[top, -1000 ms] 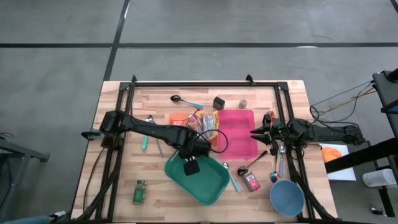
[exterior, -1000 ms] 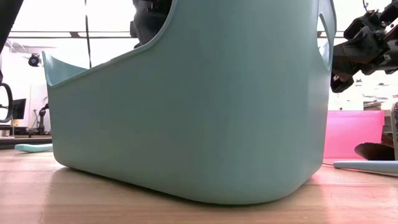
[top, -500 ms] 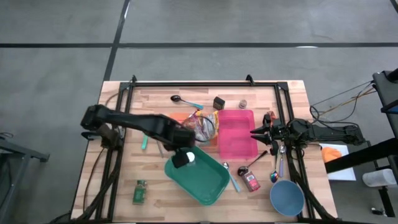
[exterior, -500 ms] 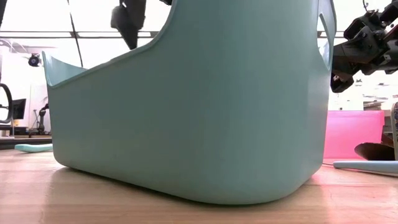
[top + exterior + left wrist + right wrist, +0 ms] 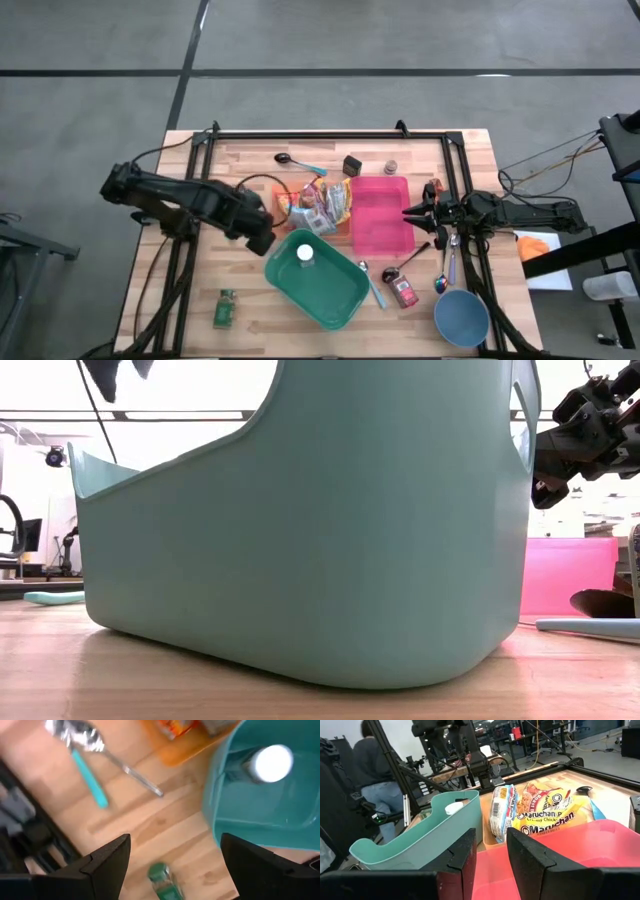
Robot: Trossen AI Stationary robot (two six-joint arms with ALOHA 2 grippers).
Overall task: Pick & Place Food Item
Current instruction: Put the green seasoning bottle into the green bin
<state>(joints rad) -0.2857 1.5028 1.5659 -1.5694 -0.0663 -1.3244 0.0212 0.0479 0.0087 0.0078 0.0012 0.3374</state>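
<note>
Wooden table [image 5: 470, 160]: one green bin [image 5: 318, 281], one bottle [image 5: 305, 254] inside; left claw [image 5: 262, 240] apart.

In the low view the teal bin [image 5: 330, 530] fills most of the picture and hides nearly everything behind it. Nothing shows of the item inside it. The left wrist view is blurred; the small green object [image 5: 165, 879] there cannot be identified.
</note>
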